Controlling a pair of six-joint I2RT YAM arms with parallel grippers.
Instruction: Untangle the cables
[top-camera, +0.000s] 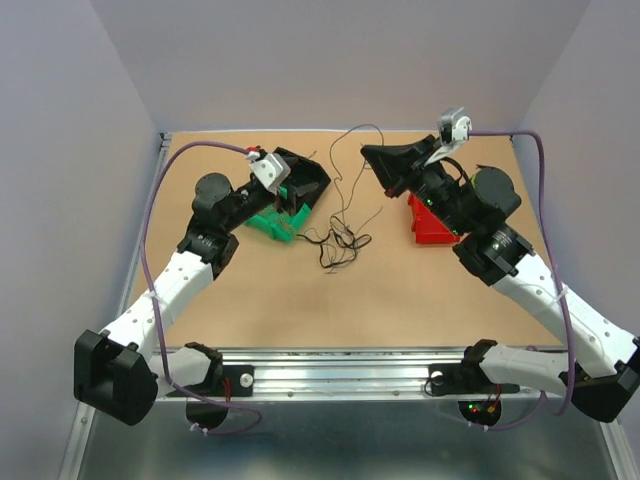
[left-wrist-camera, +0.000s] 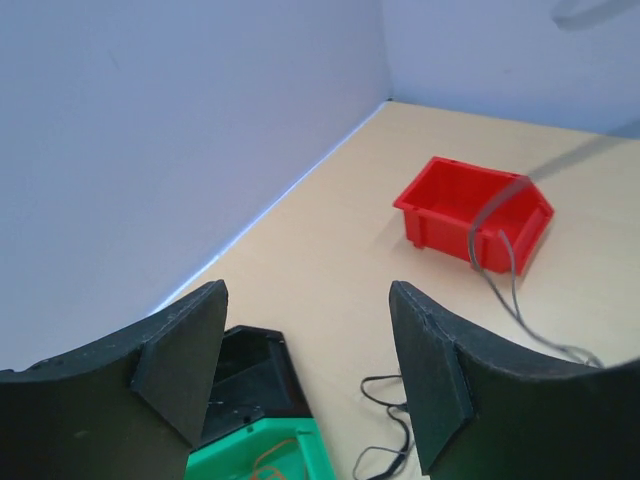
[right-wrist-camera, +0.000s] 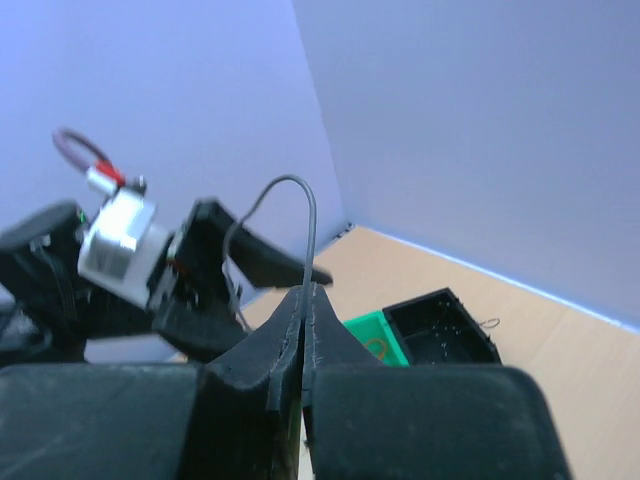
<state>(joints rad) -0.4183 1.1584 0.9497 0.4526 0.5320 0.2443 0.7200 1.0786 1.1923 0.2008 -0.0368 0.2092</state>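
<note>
Three bins: a black bin (top-camera: 315, 180), a green bin (top-camera: 268, 222), a red bin (top-camera: 432, 232). Two grippers: left gripper (left-wrist-camera: 305, 300), right gripper (right-wrist-camera: 305, 295). Several thin cables (top-camera: 340, 240), tangled, number unclear.

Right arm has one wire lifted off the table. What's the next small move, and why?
Probably bring the left pincer down onto the tangle to pin it. The right pincer is shut on a thin cable that runs down into that heap. The left pincer is open and empty near the green bin, so pulling alone would likely drag everything along.
</note>
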